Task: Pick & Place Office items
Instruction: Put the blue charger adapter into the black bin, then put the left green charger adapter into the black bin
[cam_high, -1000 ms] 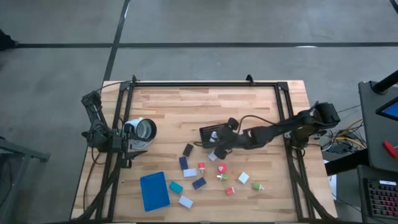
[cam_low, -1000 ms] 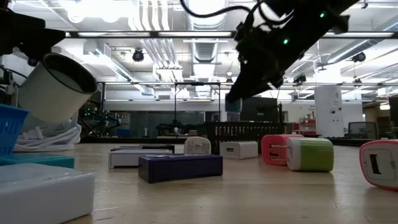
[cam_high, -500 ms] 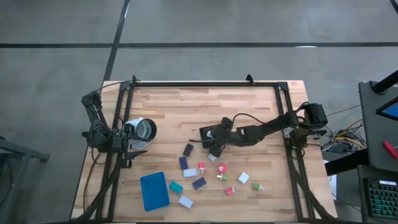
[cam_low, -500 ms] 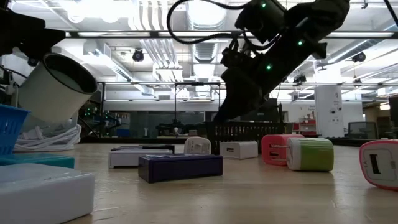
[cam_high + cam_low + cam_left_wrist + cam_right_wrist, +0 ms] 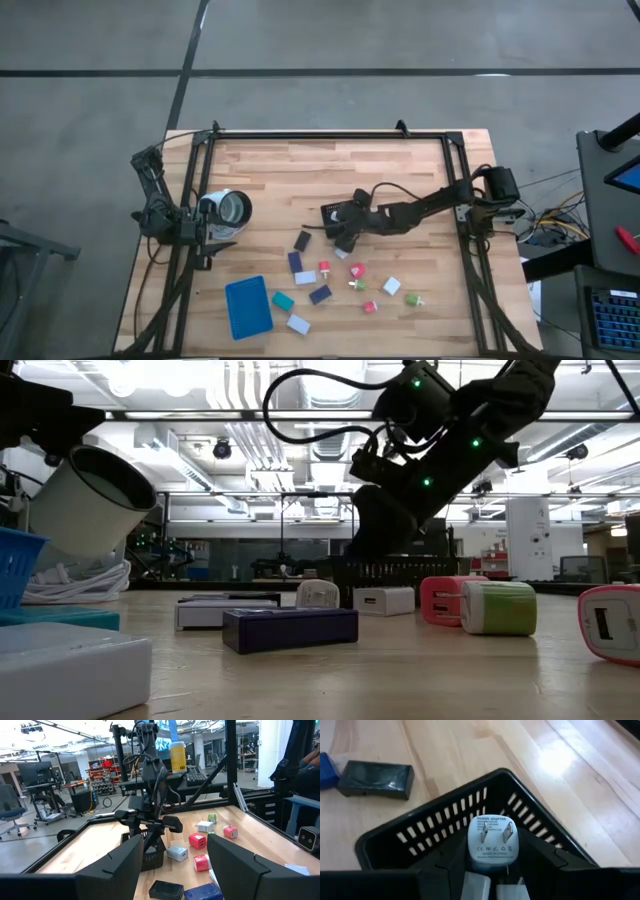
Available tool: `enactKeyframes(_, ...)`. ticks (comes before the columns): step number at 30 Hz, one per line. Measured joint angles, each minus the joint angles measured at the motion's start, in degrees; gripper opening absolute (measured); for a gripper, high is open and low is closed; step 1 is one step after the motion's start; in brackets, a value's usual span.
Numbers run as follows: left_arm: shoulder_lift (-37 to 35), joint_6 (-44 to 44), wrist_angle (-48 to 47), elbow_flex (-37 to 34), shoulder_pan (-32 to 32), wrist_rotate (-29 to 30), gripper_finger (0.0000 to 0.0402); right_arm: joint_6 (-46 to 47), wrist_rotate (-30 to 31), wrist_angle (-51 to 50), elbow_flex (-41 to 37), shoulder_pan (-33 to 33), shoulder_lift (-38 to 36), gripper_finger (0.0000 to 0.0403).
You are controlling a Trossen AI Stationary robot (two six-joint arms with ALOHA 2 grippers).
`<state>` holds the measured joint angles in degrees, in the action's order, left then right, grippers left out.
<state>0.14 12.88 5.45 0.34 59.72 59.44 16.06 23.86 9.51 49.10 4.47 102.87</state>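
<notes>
White adapter [image 5: 493, 842] in right fingers [image 5: 540, 857], seemingly over basket [image 5: 420, 840].

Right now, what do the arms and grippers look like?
Both arms are dark and jointed. The right arm carries small green indicator lights and a looping black cable. The left gripper has two broad, angular black fingers.

Your high view looks straight down on the whole bench [image 5: 300, 170]. The low view sits at bench-top level, facing across it into the room. The left wrist view looks from the bench edge toward the black mesh basket [image 5: 152, 856], which the right wrist view sees close up, from above.
</notes>
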Motion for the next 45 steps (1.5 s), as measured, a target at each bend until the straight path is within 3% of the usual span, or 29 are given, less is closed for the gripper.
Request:
enactKeyframes(20, 0.00, 0.00, 0.00, -0.01, 0.00, 0.00, 0.0225, -0.01, -0.04, -0.01, 0.00, -0.02, 0.00, 0.0146)
enactKeyframes(33, 0.00, 0.00, 0.00, -0.01, 0.00, 0.02, 0.0225, -0.03, -0.41, -0.23, 0.00, 0.02, -0.02, 0.0210)
enactKeyframes(45, 0.00, 0.00, 0.00, -0.01, 0.00, 0.01, 0.0225, -0.05, -0.39, -0.29, 0.00, 0.00, -0.15, 0.0215)
